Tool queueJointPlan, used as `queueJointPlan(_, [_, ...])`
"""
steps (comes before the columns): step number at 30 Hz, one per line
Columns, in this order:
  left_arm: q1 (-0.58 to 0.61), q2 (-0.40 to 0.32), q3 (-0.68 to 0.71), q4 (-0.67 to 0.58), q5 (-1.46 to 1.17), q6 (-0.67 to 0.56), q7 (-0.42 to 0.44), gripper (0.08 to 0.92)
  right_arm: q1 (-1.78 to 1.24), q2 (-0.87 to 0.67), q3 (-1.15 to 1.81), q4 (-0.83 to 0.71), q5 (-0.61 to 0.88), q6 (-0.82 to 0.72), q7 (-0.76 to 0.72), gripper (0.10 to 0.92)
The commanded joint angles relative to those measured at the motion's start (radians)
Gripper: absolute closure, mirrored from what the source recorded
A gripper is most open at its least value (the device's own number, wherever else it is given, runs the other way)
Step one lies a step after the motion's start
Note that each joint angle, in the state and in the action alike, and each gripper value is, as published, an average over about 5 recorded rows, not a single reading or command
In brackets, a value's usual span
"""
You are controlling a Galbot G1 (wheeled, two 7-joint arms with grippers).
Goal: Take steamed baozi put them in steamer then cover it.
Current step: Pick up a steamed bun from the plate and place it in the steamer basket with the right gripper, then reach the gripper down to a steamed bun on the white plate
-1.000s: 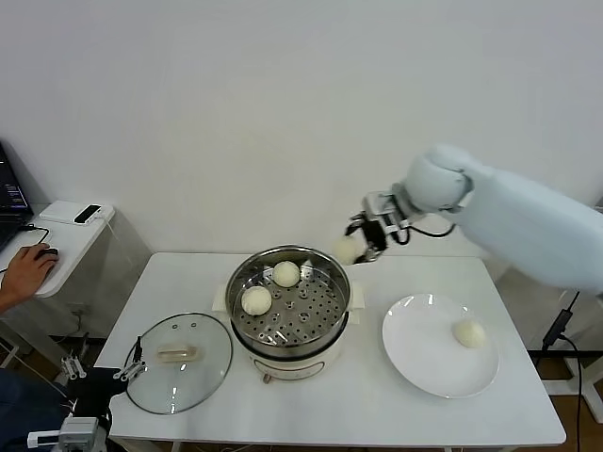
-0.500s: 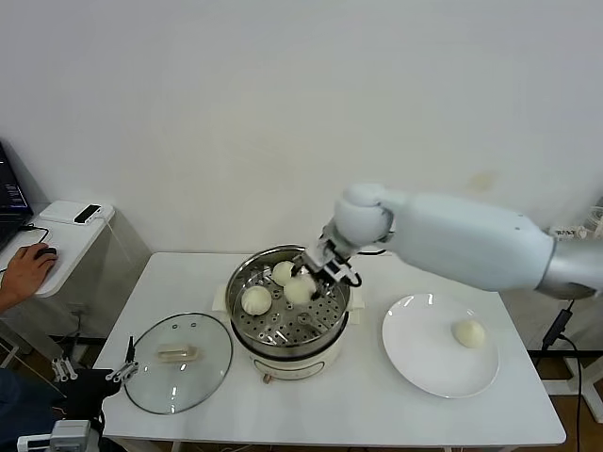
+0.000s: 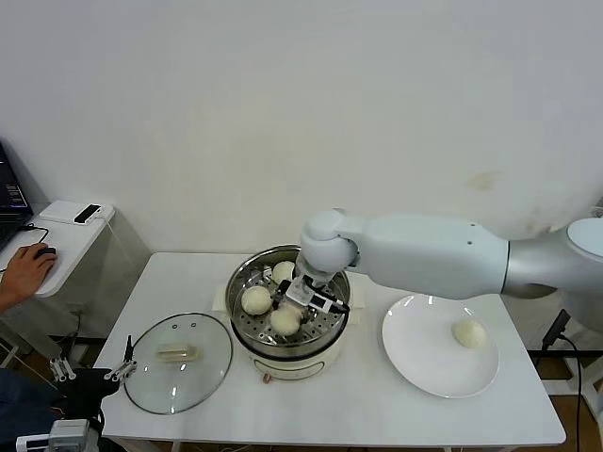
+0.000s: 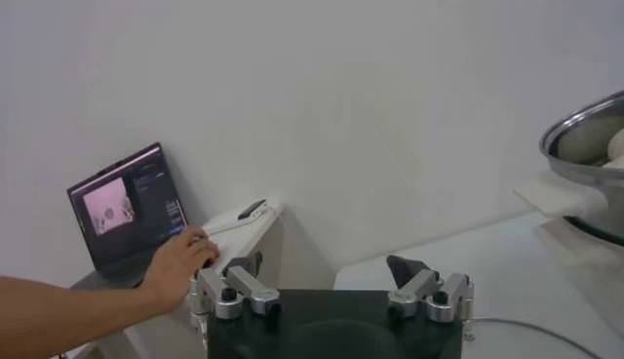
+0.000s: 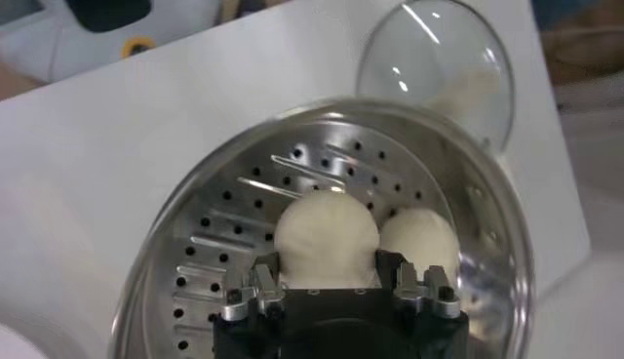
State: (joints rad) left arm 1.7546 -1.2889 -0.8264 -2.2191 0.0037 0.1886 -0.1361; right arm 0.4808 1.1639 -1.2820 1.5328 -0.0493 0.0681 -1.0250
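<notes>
The steamer point(image 3: 292, 361) stands mid-table with two baozi on its tray, one at the left point(image 3: 256, 299) and one at the back point(image 3: 283, 271). My right gripper point(image 3: 300, 303) reaches down into the pot and is shut on a third baozi point(image 3: 285, 320), low over the front of the tray. In the right wrist view this baozi point(image 5: 327, 232) sits between the fingers of the right gripper point(image 5: 327, 271), with another baozi point(image 5: 417, 239) beside it. A fourth baozi point(image 3: 468, 332) lies on the white plate point(image 3: 424, 353). The glass cover point(image 3: 179, 350) lies flat left of the steamer. My left gripper point(image 3: 92, 373) is open and parked off the table's front-left corner.
A side table point(image 3: 66, 226) with a laptop, a phone and a person's hand point(image 3: 24, 271) on a mouse stands at the far left. The left wrist view shows the open left gripper point(image 4: 327, 273) and the steamer's rim point(image 4: 585, 122). The cover also shows in the right wrist view point(image 5: 439, 63).
My right arm swung left from behind the steamer's right side with the baozi and lowered it into the front of the pot. The left arm stayed parked.
</notes>
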Motion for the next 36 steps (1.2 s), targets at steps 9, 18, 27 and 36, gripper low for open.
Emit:
queueJointPlan(9, [-0.007,0.002,0.0,0.002,-0.001,0.001,0.0,0.177,0.019,0.009,-0.022,0.039,-0.023,0.053,-0.015,0.279])
queueJointPlan(18, [-0.013,0.015,-0.008,0.003,-0.006,0.002,0.0,0.177,0.071,-0.07,0.032,0.027,-0.007,0.009,-0.011,0.203])
queueJointPlan(27, [-0.018,0.042,-0.014,0.009,-0.015,0.002,0.001,0.177,0.101,-0.269,0.184,0.017,0.14,-0.358,-0.05,0.203])
queueJointPlan(36, [-0.021,0.071,-0.01,0.0,-0.026,0.006,0.004,0.177,0.005,-0.593,0.221,0.08,0.117,-0.498,-0.058,0.203])
